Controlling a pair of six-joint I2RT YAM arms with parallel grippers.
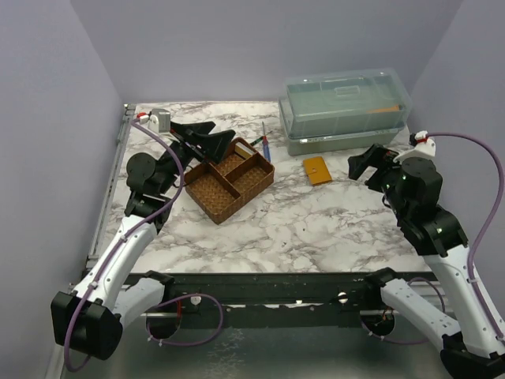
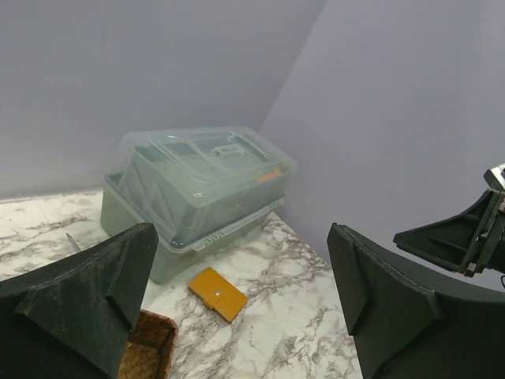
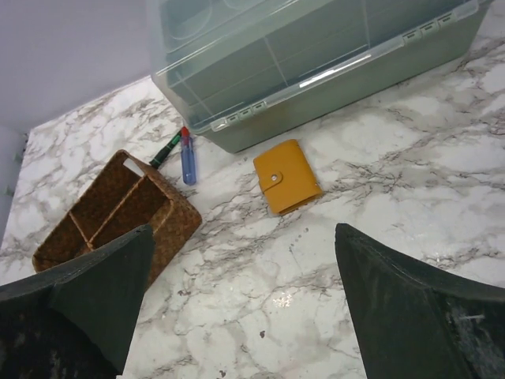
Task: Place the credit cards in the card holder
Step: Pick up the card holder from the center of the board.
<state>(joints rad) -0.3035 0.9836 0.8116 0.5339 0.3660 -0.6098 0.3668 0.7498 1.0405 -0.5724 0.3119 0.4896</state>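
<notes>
The card holder [image 1: 317, 170] is a mustard-orange wallet, closed with a snap tab, lying flat on the marble table in front of the clear box. It also shows in the left wrist view [image 2: 217, 293] and the right wrist view [image 3: 286, 177]. The credit cards are in the back compartment of the brown tray. My left gripper [image 1: 203, 136] is open and empty, held above the brown tray at the back left. My right gripper [image 1: 364, 164] is open and empty, to the right of the wallet and apart from it.
A brown woven tray [image 1: 230, 179] with compartments stands left of centre. A blue screwdriver [image 1: 267, 142] and a green one lie behind it. A clear lidded plastic box [image 1: 346, 110] stands at the back right. Purple walls close in the sides and back.
</notes>
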